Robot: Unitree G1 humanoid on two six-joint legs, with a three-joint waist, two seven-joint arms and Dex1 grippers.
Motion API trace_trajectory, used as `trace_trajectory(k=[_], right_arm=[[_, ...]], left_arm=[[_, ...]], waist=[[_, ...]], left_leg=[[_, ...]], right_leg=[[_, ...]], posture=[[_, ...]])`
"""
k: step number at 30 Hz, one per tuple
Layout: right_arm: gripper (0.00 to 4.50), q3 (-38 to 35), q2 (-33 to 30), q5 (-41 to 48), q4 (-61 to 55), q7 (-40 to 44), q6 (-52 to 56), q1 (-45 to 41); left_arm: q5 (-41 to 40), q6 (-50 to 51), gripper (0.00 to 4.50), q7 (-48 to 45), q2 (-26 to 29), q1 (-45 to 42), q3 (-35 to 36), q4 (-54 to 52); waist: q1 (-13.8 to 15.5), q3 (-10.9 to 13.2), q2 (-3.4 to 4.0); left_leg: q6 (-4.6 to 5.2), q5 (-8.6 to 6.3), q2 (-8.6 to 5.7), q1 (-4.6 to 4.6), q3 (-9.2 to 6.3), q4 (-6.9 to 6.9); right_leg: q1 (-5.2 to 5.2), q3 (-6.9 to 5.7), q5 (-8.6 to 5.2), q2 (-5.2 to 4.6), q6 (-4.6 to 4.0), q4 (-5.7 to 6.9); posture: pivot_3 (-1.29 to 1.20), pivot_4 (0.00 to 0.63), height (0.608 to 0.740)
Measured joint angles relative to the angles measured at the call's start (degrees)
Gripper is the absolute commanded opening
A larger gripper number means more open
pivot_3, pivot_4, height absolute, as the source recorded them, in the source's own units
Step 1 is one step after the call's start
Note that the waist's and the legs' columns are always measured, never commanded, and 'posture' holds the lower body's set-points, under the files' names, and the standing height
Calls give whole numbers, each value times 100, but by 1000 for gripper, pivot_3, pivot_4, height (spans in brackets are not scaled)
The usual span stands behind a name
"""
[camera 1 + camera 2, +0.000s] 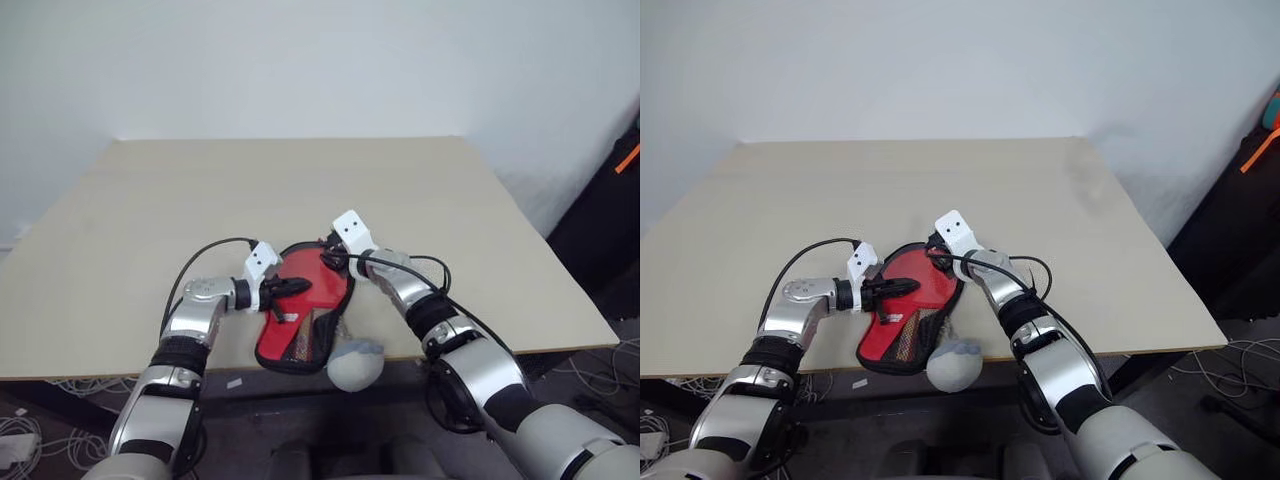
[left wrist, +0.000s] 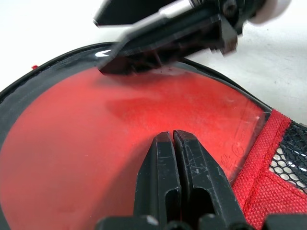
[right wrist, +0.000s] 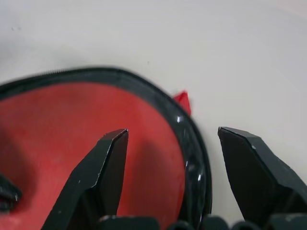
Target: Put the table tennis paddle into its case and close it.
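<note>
The table tennis paddle point(image 1: 312, 278) lies with its red face up under the clear window of its case point(image 1: 283, 352), near the table's front edge. The case's black zipper rim point(image 3: 193, 143) runs round the blade, and its red-edged mesh pocket point(image 2: 287, 163) lies toward the handle end. My left gripper point(image 1: 296, 287) is shut with nothing between its fingers. It reaches in over the red face point(image 2: 72, 143) from the left. My right gripper point(image 3: 172, 130) stands open over the far rim of the case, one finger above the blade and one past the rim. The handle shows through the mesh.
A grey-blue rounded tag point(image 1: 355, 365) hangs off the table's front edge beside the case. The light wooden table point(image 1: 300, 180) stretches bare behind and to both sides. A white wall stands behind it, and dark equipment point(image 1: 610, 210) is at the far right.
</note>
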Motion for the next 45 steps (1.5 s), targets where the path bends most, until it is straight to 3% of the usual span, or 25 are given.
trace_trajectory(k=[4, 7, 13, 23, 30, 45], right_arm=[[3040, -110, -343, 37, -608, 65, 324, 64], [3040, -222, -853, 104, -1969, 230, 885, 506], [3040, -336, -2018, 485, -4909, 925, 2757, 2197], [3040, -925, -3467, 2277, -8399, 2011, 5453, 3764], [3040, -959, -3822, 3057, -9030, 2265, 5710, 4153], [3040, -677, -4738, 3808, -9680, 2631, 5436, 4600]], left_arm=[[15, -42, 0, -27, -14, -48, -42, 58], [17, -63, 0, -57, -38, -77, -44, 116], [23, -84, 0, -80, -101, -152, -56, 231], [56, -273, 0, -190, -196, -343, -101, 600], [139, -431, 0, -283, -270, -521, -102, 925], [246, -644, 0, -349, -353, -710, -128, 1245]], waist=[[24, 0, 0], [37, -3, 0], [111, -6, 4], [172, -10, 7], [200, -11, 5], [297, -12, -5]], left_leg=[[0, 0, -2, -3, -1, 2], [0, -1, -3, -5, -3, 0], [1, -1, -3, -6, 1, 2], [1, -2, -5, -5, 2, 4], [1, -3, -9, -3, -5, 8], [6, -7, -7, -2, -3, 10]], right_leg=[[-1, 1, 0, -2, 0, 0], [1, 0, -2, -3, 2, -3], [-3, 1, -7, -3, 9, -5], [1, -1, -28, -6, 14, -18], [7, -9, -29, -10, 13, -26], [6, -9, -30, -10, 13, -31]], posture=[[0, 0, 740], [0, 0, 740], [0, 0, 740], [0, 0, 740], [0, 0, 740], [0, 0, 740]])
